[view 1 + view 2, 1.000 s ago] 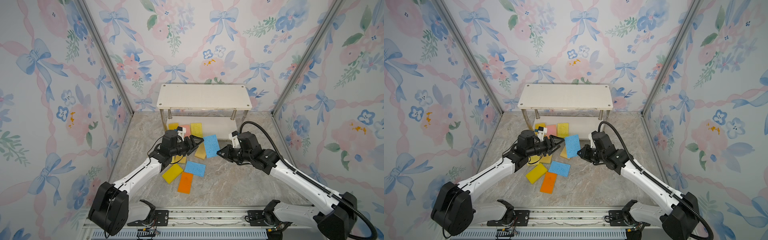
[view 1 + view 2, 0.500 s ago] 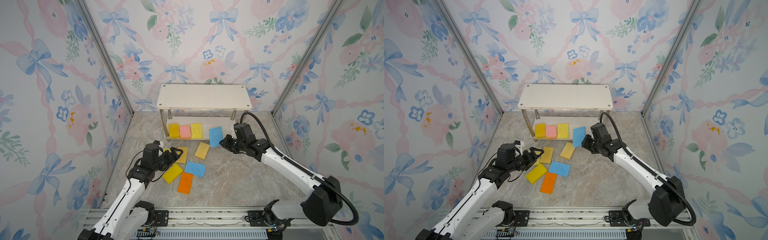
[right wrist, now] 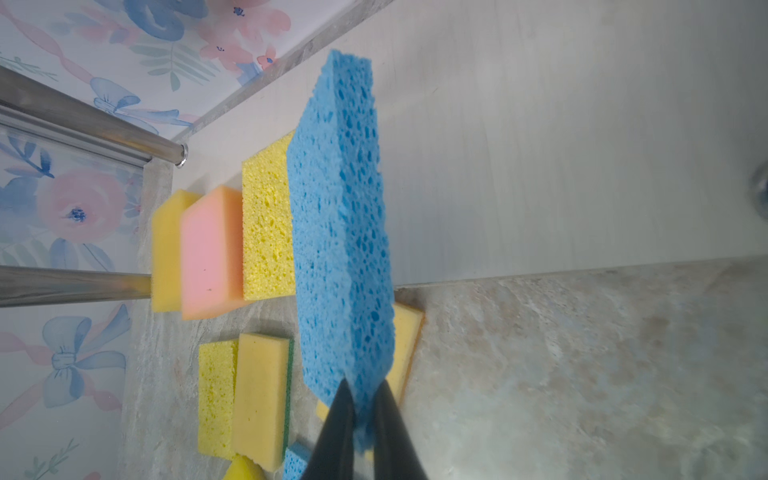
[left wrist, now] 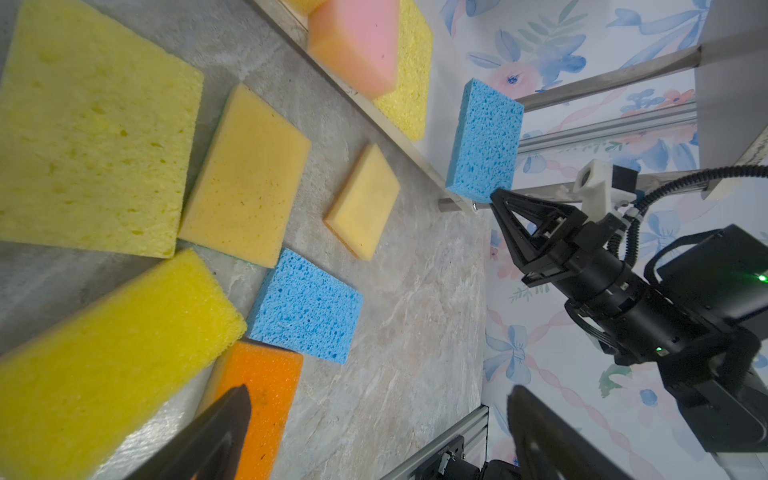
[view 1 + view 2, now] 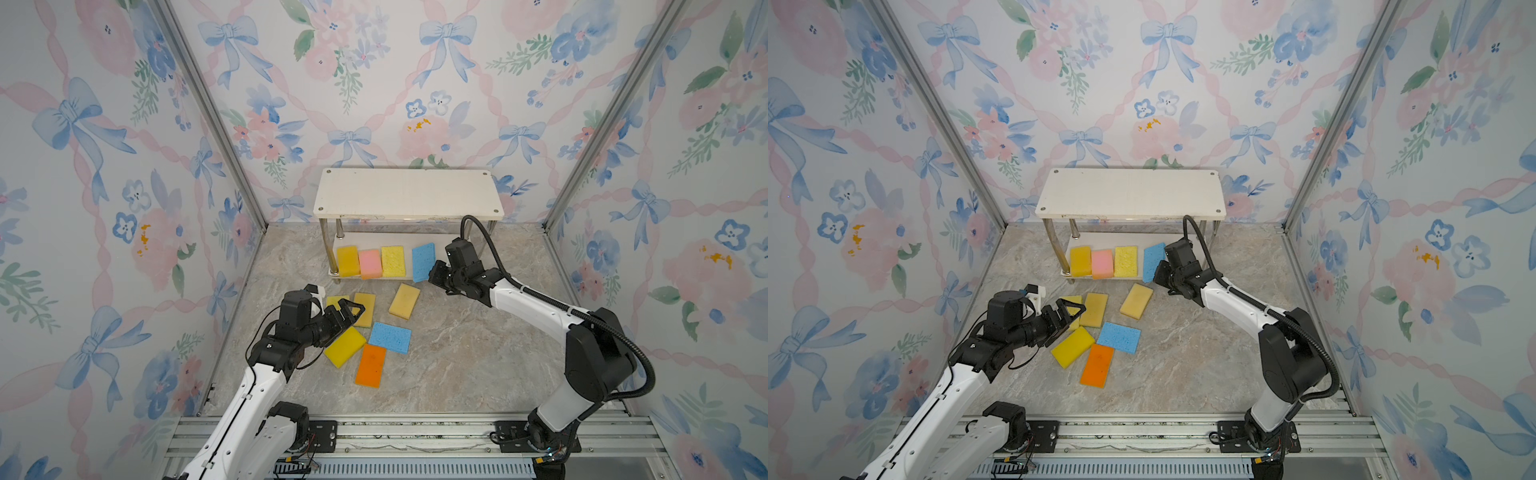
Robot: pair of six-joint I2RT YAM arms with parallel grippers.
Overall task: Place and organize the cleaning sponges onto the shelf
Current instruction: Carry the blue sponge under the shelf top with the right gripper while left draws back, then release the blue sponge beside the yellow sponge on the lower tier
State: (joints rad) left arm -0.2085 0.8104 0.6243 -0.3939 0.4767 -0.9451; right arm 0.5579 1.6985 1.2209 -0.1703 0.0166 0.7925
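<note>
The shelf (image 5: 409, 193) stands at the back, and a yellow-orange sponge (image 5: 348, 260), a pink one (image 5: 370, 263) and a yellow one (image 5: 393, 261) lie in a row on its lower board. My right gripper (image 5: 434, 274) (image 3: 365, 388) is shut on one end of a blue sponge (image 5: 424, 262) (image 3: 340, 216), holding it on edge at the board's front, beside the yellow one. My left gripper (image 5: 351, 316) (image 4: 379, 395) is open and empty, low over the loose sponges on the floor.
On the floor lie a tan sponge (image 5: 404, 301), a tan one with a green layer (image 5: 365, 309), a pale yellow one (image 5: 336, 301), a bright yellow one (image 5: 345, 347), a blue one (image 5: 390, 337) and an orange one (image 5: 370, 365). Shelf posts (image 5: 339, 232) flank the lower board.
My left gripper has drawn back from the shelf to the floor sponges and opened wider. My right gripper has carried the blue sponge up to the shelf's lower board.
</note>
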